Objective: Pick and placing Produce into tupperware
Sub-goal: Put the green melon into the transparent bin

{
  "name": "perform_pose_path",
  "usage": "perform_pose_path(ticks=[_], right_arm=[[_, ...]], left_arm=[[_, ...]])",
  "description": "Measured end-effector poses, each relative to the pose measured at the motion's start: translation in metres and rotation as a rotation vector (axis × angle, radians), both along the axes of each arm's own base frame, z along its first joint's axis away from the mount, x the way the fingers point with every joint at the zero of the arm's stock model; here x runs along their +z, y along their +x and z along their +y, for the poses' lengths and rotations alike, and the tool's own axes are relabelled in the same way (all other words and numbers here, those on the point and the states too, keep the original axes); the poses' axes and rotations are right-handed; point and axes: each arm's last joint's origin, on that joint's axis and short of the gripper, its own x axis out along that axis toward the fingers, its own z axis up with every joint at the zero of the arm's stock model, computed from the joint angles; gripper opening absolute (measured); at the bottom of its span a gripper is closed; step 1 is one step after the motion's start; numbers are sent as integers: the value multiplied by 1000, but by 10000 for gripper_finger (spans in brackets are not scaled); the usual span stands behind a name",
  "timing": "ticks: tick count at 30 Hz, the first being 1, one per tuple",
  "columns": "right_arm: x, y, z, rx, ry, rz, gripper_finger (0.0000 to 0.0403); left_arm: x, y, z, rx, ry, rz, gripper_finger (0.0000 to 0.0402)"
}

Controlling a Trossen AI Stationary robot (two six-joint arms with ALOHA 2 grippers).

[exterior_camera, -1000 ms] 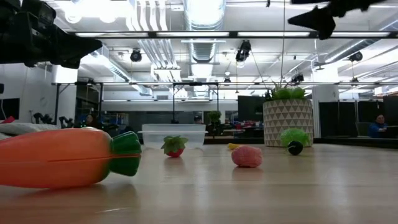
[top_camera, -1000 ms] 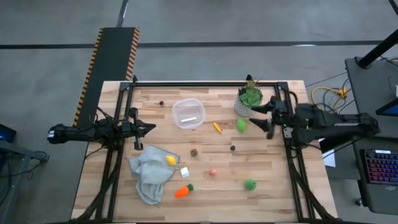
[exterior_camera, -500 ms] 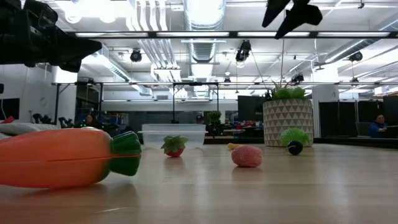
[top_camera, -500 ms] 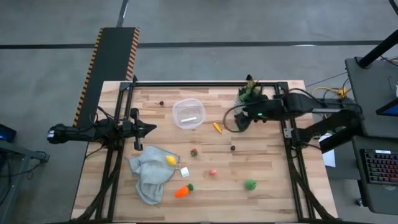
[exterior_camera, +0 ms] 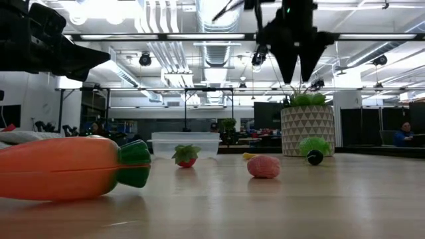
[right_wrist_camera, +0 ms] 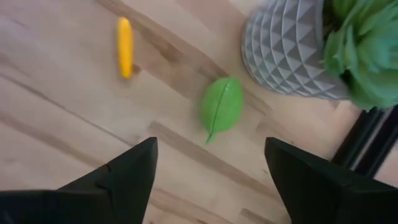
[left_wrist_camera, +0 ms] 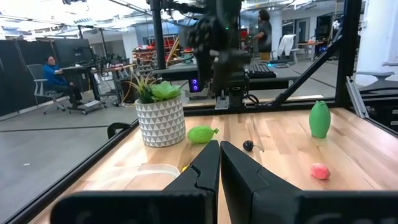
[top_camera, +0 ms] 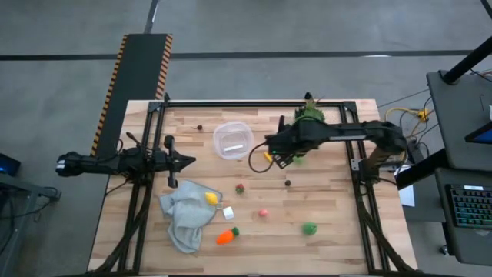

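The clear tupperware (top_camera: 233, 141) stands on the far middle of the table. My right gripper (top_camera: 275, 151) hangs open, fingers pointing down, above a small green piece (right_wrist_camera: 221, 107) and a little yellow-orange piece (top_camera: 268, 158), touching neither. It also shows high in the low view (exterior_camera: 297, 66). The lemon (top_camera: 211, 198) lies on a grey cloth (top_camera: 187, 215). The carrot (top_camera: 225, 237), a green piece (top_camera: 309, 228), a red piece (top_camera: 240, 187), a pink one (top_camera: 263, 212) and a dark one (top_camera: 288, 183) lie on the wood. My left gripper (top_camera: 187, 160) waits shut at the left edge.
The white patterned plant pot (top_camera: 307, 123) stands just behind my right arm, close to the green piece (right_wrist_camera: 221, 107). A small white cube (top_camera: 228, 212) sits by the cloth. Another dark piece (top_camera: 199, 128) lies left of the tupperware. A black frame rail (top_camera: 254, 104) edges the table.
My right arm has swung out from the table's right edge toward the left, passing the plant pot. Its gripper has tipped from level to pointing down and now hangs between the pot and the tupperware. Nothing on the table has moved.
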Motion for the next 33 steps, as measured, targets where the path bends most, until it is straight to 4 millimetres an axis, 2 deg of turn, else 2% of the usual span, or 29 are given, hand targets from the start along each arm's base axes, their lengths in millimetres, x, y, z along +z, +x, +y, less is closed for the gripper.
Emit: perform_pose_path(ticks=[4, 8, 14, 19, 23, 33], right_arm=[[-19, 6, -9, -29, 11, 70, 316], [-29, 2, -16, -57, 9, 98, 330], [-44, -8, -22, -106, 5, 45, 328], [-66, -16, -26, -132, 7, -7, 325], [-85, -24, -31, -163, 10, 17, 325], [-117, -31, -42, -193, 53, -45, 326]], left_arm=[[0, 0, 0, -6, 0, 1, 0], [0, 0, -1, -35, 0, 2, 0], [0, 0, -1, -41, 0, 2, 0], [0, 0, -1, -41, 0, 2, 0], [0, 0, -1, -44, 0, 5, 0], [-1, 1, -2, -57, 1, 8, 0]])
